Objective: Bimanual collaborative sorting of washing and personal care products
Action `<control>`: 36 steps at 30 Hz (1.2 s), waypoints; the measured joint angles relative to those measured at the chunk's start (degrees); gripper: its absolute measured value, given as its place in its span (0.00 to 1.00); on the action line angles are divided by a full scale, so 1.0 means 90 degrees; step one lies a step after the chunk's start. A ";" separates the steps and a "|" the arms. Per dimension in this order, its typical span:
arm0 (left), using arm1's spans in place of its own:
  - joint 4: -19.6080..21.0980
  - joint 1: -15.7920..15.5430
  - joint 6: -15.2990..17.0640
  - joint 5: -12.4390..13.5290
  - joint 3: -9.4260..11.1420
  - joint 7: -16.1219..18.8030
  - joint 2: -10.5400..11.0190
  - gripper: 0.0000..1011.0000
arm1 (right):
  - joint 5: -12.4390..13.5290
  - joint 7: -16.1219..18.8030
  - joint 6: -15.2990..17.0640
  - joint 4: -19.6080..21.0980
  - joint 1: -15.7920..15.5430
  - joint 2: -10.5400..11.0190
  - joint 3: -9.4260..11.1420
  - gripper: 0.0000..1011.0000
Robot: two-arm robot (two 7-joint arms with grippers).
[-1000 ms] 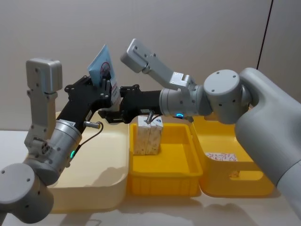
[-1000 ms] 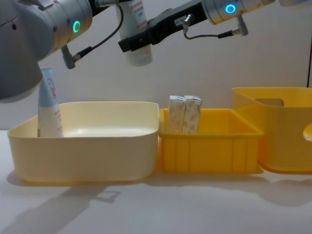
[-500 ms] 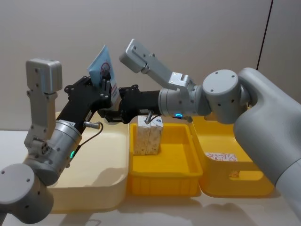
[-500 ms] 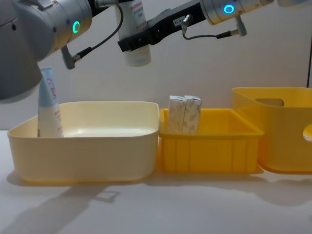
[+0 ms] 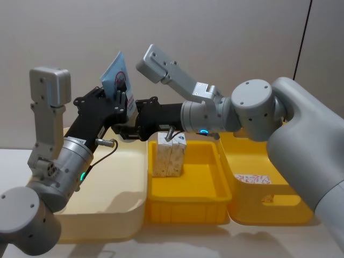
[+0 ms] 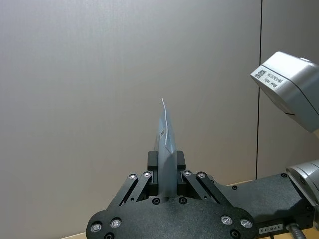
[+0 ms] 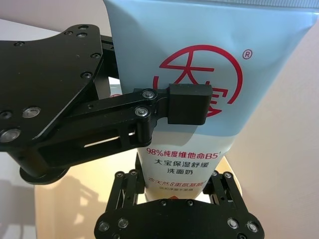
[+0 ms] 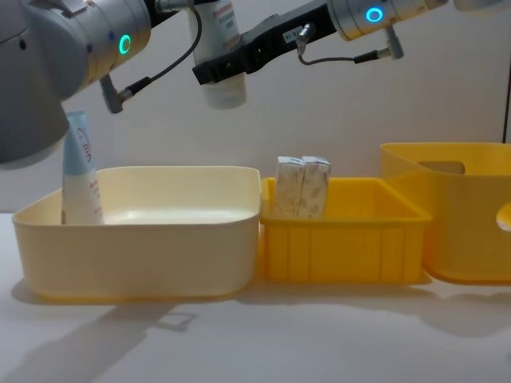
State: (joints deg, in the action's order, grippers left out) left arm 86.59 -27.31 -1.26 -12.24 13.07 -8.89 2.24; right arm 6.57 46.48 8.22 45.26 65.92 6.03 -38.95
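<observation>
White table [image 8: 319,339], cream bin [image 8: 136,255], yellow crate [image 8: 343,255], yellow basket [image 8: 467,239]

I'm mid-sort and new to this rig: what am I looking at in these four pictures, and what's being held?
It is a two-armed robot. One picture looks down from its head, one across the table from its chest, and one comes from each wrist. The left hand is clamped on the light-blue end of a tube, held up above the cream bin; the right hand is at the tube's white lower part. A second tube stands in that bin. Two cartons stand upright in the small yellow bin, with a larger yellow bin to its right.
</observation>
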 joint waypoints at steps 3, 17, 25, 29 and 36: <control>0.0000 0.0000 -0.0002 -0.0001 0.0000 0.0000 0.0000 0.19 | 0.0000 0.0000 0.0000 -0.0002 0.0000 -0.0002 0.0000 0.59; 0.0005 -0.0002 -0.0011 -0.0003 0.0000 -0.0002 0.0001 0.52 | -0.0005 -0.0004 0.0002 -0.0007 0.0000 0.0000 -0.0003 0.59; 0.0005 0.0000 -0.0011 -0.0001 0.0000 0.0000 0.0000 0.75 | 0.0000 -0.0171 0.0044 0.0125 -0.0034 0.0103 0.0053 0.59; 0.0005 0.0000 -0.0011 -0.0001 0.0000 0.0001 0.0000 0.88 | 0.0004 -0.0381 0.0140 0.0299 -0.0107 0.0236 0.0132 0.59; 0.0002 0.0000 -0.0010 -0.0001 0.0000 0.0001 0.0000 0.99 | -0.0001 -0.0766 0.0368 0.0643 -0.0242 0.0479 0.0297 0.59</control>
State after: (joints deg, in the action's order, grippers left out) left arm 86.61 -27.31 -1.35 -12.25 13.07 -8.88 2.24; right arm 6.57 39.58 11.54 51.06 63.74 10.35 -36.28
